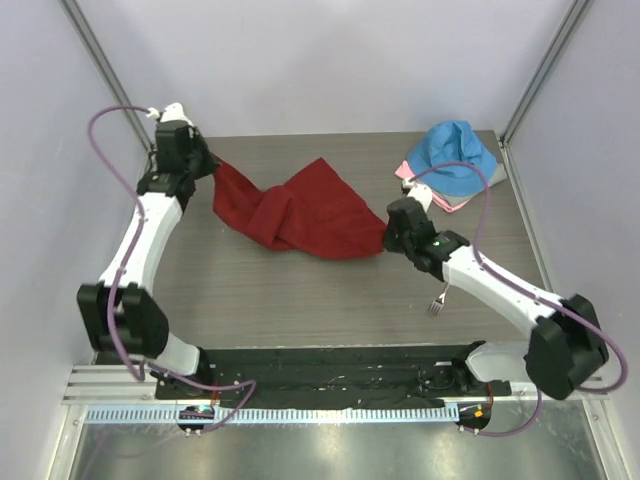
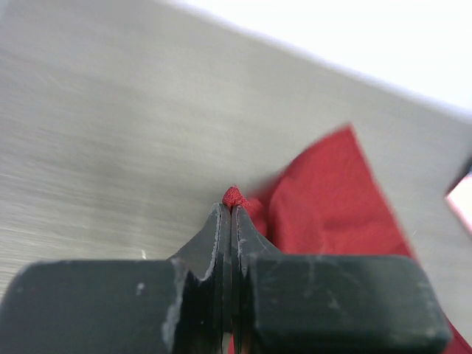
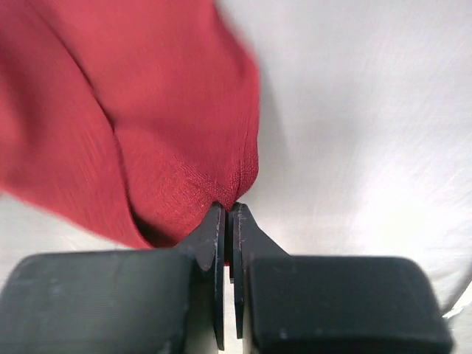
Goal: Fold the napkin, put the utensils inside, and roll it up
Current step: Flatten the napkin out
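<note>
**A:** How are the left jaws held?

**B:** The left gripper (image 2: 230,210) is seen clenched. A small tuft of the napkin (image 2: 324,199) is pinched at its tips, and the rest of the red cloth is spread just beyond the jaws and to their right.

**A:** And the right jaws?

**B:** The right gripper (image 3: 227,210) is likewise pressed shut on an edge of the same napkin. The cloth is bunched ahead of the tips and to their left.

**A:** How are the arms posed?

**B:** The left arm (image 1: 140,240) is stretched far across the table (image 1: 300,300), its wrist turned inward. The right arm (image 1: 490,285) is reached less far, its forearm angled toward the middle. The napkin is held crumpled between the two sets of jaws.

**A:** What is counted?

**B:** One napkin is counted. One fork (image 1: 438,302) is seen on the table behind the right jaws, close to the forearm and partly hidden by it. One blue cloth (image 1: 455,155) is heaped on one pink cloth (image 1: 403,170), well beyond the right jaws. Two arms and two grippers are counted.
</note>
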Tool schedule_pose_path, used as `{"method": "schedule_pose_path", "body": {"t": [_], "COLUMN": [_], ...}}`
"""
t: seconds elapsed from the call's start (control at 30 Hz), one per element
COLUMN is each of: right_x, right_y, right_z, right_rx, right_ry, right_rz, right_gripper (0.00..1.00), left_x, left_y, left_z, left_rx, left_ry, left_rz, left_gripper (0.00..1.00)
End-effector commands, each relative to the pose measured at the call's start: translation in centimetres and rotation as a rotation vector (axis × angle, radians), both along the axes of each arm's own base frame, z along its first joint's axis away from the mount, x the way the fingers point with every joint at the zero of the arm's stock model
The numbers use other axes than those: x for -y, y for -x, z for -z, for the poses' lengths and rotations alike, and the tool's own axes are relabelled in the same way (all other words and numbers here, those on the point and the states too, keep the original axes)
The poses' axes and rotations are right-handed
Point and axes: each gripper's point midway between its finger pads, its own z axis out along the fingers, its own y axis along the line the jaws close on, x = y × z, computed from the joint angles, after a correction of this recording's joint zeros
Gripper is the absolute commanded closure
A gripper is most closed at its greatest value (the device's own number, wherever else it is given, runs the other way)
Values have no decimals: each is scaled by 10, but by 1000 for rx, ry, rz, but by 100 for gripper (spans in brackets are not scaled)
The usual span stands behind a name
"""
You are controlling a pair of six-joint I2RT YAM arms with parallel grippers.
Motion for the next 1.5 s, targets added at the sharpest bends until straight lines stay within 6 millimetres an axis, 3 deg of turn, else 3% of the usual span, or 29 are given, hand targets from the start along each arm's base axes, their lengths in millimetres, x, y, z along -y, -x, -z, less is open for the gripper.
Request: {"method": "schedule_pose_path", "body": {"t": [0.0,0.03,0.07,0.2,0.3,0.4,0.43,0.5,0.53,0.6,0.63,0.67,0.7,0.73,0.77,0.8,0.83,0.87,0.97,1.03,1.07,1.1,1.17,1.2,1.23,1.27,1.3,1.33,1.47], "right_x": [32,36,43,59,67,74,74,71,69,66,65,69,76,80,84,90,89,84,61,39,17,5,-27,-45,-65,-77,-89,-103,-140], "right_y": [-25,-25,-26,-21,-9,0,0,-3,-5,-7,-10,-7,-4,-3,0,2,3,1,-10,-22,-30,-37,-48,-53,-60,-65,-72,-84,-119], "right_z": [-119,-134,-150,-236,-279,-298,-294,-266,-250,-197,-170,-132,-108,-88,-60,-47,-40,-38,-55,-70,-83,-76,-82,-55,-65,-57,-34,-43,-34], "right_rx": [297,332,372,552,656,733,730,676,638,521,462,385,324,276,207,163,137,119,126,169,201,184,202,132,146,125,77,100,118], "right_ry": [82,106,119,85,39,7,5,14,24,51,83,127,162,172,211,225,225,219,160,90,21,10,-32,-19,-34,-24,-4,-13,5], "right_rz": [94,92,119,161,168,178,182,180,179,187,192,199,215,241,237,244,237,221,140,68,-8,-42,-130,-183,-221,-252,-273,-288,-344], "right_gripper": [99,99,99,99,99,99,99,99,99,99,99,99,99,99,96,85,74,52,37,35,36,36,36,36,36,36,36,36,40], "left_x": [-32,-35,-38,-49,-52,-53,-53,-55,-54,-52,-49,-47,-44,-42,-40,-35,-32,-29,-22,-21,-21,-22,-24,-24,-26,-27,-28,-28,-28], "left_y": [28,34,51,91,120,140,136,129,120,116,114,115,116,120,123,126,132,135,146,154,156,159,162,163,163,163,161,160,157], "left_z": [-123,-135,-162,-221,-251,-263,-251,-227,-192,-153,-109,-87,-62,-17,1,19,46,59,94,115,119,128,136,140,142,142,141,141,139], "left_rx": [338,373,441,582,652,697,687,632,550,494,458,441,409,337,303,261,201,165,83,39,30,11,-11,-21,-21,-19,-17,-15,-21], "left_ry": [-31,-36,-37,-48,-50,-41,-35,-34,-7,47,122,166,194,208,247,261,267,287,312,312,311,300,289,286,279,276,273,267,265], "left_rz": [-112,-123,-135,-177,-190,-194,-196,-210,-219,-238,-259,-266,-268,-274,-286,-271,-269,-271,-255,-261,-261,-266,-274,-276,-289,-292,-293,-293,-288], "left_gripper": [100,100,100,100,100,100,100,100,100,100,100,100,100,100,100,100,100,100,100,100,100,100,100,100,100,100,100,100,100]}}
